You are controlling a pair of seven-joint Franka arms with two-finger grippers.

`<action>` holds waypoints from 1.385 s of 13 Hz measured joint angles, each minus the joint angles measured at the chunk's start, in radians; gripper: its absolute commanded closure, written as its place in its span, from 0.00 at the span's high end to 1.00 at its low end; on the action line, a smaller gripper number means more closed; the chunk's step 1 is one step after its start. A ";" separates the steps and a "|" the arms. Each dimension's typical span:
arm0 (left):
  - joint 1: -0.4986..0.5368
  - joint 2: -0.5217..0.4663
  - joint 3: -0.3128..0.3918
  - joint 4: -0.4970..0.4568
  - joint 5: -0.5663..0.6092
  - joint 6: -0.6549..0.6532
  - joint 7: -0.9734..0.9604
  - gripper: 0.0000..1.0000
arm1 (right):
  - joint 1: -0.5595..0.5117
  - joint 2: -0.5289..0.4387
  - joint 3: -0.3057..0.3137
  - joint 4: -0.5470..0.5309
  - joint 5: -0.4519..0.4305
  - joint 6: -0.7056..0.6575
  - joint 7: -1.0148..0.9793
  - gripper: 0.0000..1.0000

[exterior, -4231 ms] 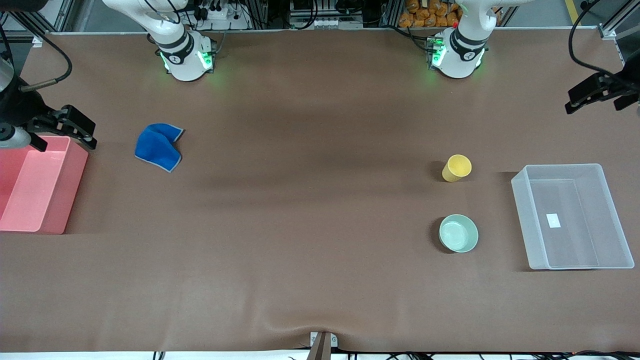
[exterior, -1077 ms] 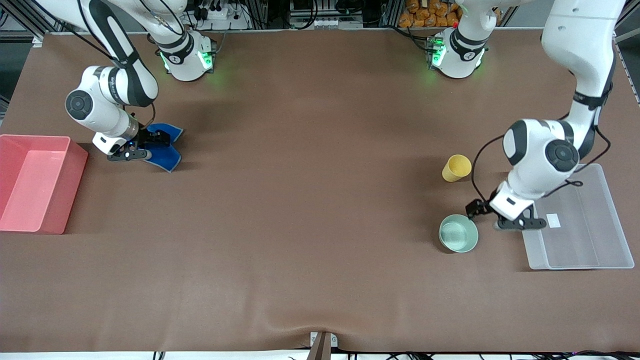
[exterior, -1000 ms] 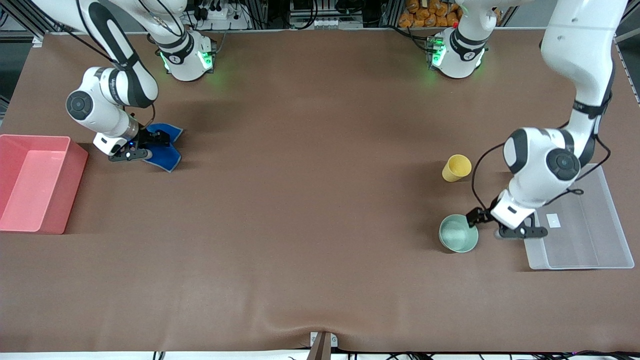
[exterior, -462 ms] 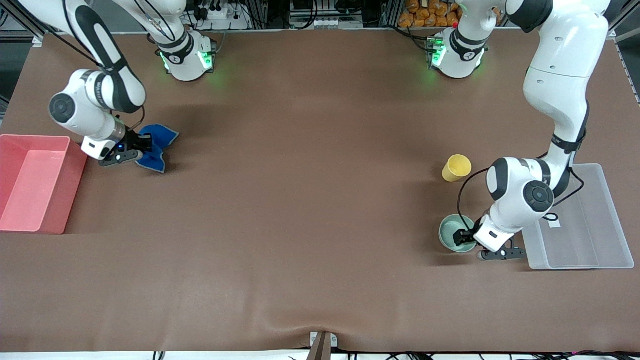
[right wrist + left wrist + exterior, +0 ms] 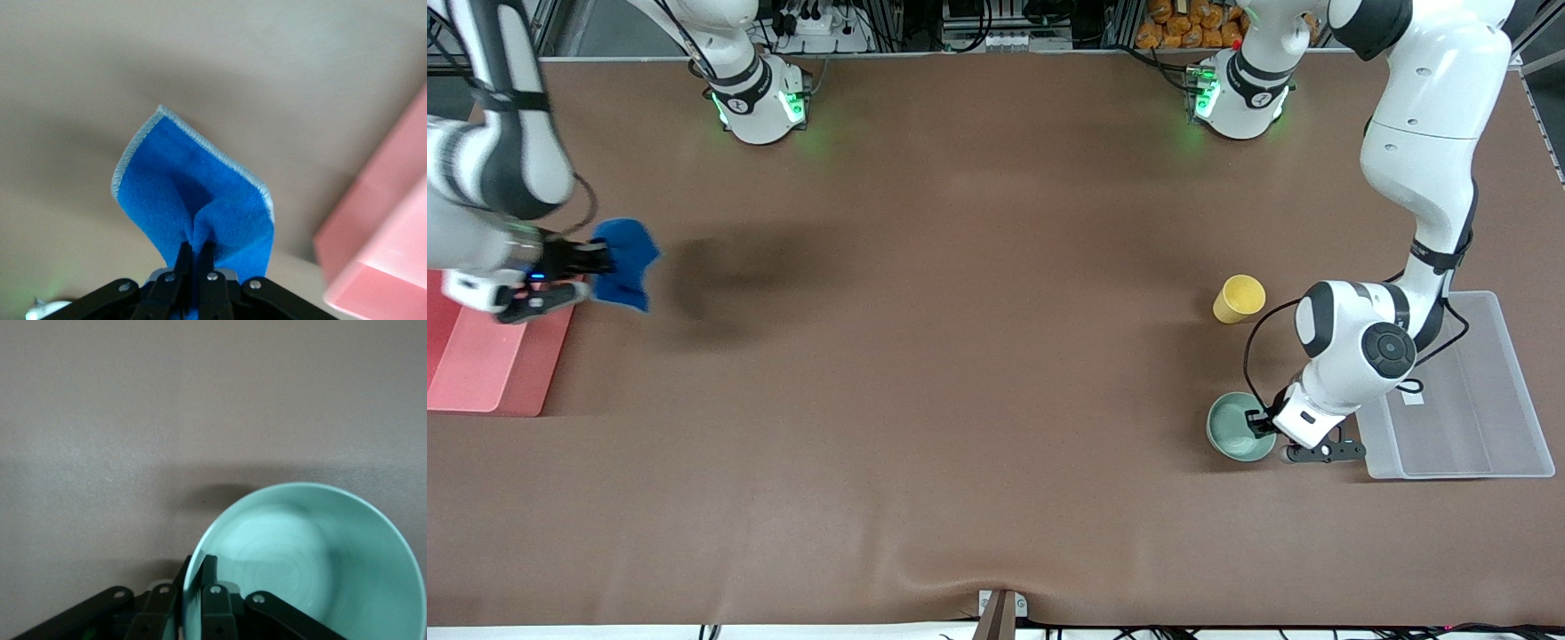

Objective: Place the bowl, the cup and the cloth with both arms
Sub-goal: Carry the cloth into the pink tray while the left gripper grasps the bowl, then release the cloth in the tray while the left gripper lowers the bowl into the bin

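The mint-green bowl [image 5: 1240, 427] rests on the brown table toward the left arm's end. My left gripper [image 5: 1264, 423] is shut on its rim, one finger inside and one outside; the bowl [image 5: 313, 567] fills much of the left wrist view, with the left gripper [image 5: 195, 577] pinching the rim. The yellow cup [image 5: 1238, 299] stands upright, farther from the front camera than the bowl. The blue cloth [image 5: 624, 261] hangs in the air from my right gripper [image 5: 587, 267], which is shut on it beside the pink bin. In the right wrist view the cloth [image 5: 200, 193] droops from the right gripper [image 5: 195, 257].
A pink bin [image 5: 471, 364] sits at the right arm's end of the table, its corner [image 5: 380, 247] also in the right wrist view. A clear plastic bin [image 5: 1494, 462] stands at the left arm's end, right beside the bowl and the left arm's wrist.
The right gripper closed on the cloth, lifted it off the table and carried it toward the pink bin. The left gripper came down onto the bowl's rim and closed on it.
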 measured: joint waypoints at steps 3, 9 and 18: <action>0.017 -0.023 0.002 0.005 0.000 -0.024 0.052 0.00 | -0.076 0.096 -0.002 0.234 -0.052 -0.061 -0.186 0.00; 0.176 -0.191 0.005 0.034 0.001 -0.262 0.414 0.00 | -0.205 0.381 -0.007 0.487 -0.135 0.033 -0.481 0.00; 0.420 -0.226 0.011 0.015 0.002 -0.384 0.935 0.00 | -0.328 0.610 -0.003 0.480 -0.072 0.209 -0.609 1.00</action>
